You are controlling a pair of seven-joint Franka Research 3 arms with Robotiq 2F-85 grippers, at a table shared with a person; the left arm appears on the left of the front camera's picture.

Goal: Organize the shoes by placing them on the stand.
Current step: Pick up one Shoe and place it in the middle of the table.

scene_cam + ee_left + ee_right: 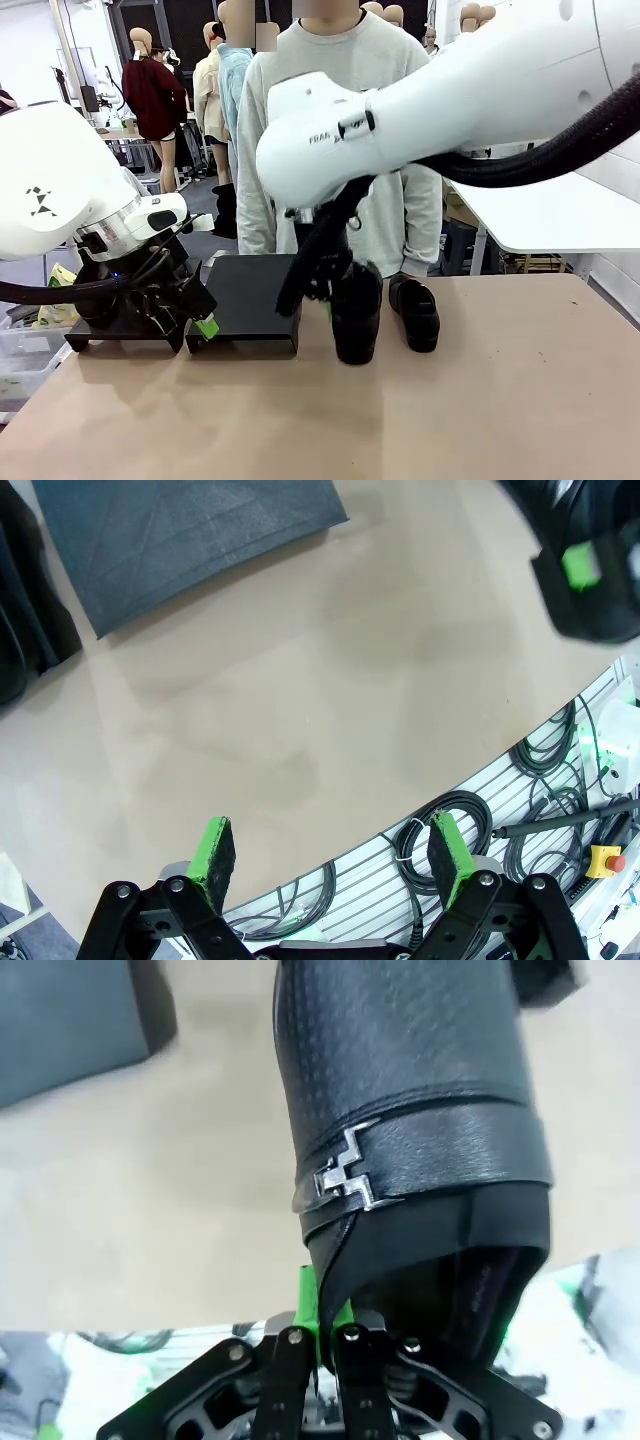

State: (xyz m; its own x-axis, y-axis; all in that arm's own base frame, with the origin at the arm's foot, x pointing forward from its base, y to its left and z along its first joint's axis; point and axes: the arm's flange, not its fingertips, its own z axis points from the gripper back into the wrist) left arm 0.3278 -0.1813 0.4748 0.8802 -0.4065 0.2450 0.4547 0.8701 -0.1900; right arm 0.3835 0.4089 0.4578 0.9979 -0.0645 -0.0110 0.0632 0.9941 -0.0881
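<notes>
Just off the stand's [250, 290] right edge, right jaws pinch a shoe [356, 318]

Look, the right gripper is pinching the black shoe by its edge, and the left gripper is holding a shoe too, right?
Not quite. The right gripper does pinch the black shoe by its edge, but the left gripper holds nothing: the left wrist view shows it open above the table.

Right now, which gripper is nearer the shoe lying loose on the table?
Right. The right gripper, shut on the held shoe, hangs just beside the loose shoe. The left gripper, open, is farther off, at the front of the stand.
</notes>
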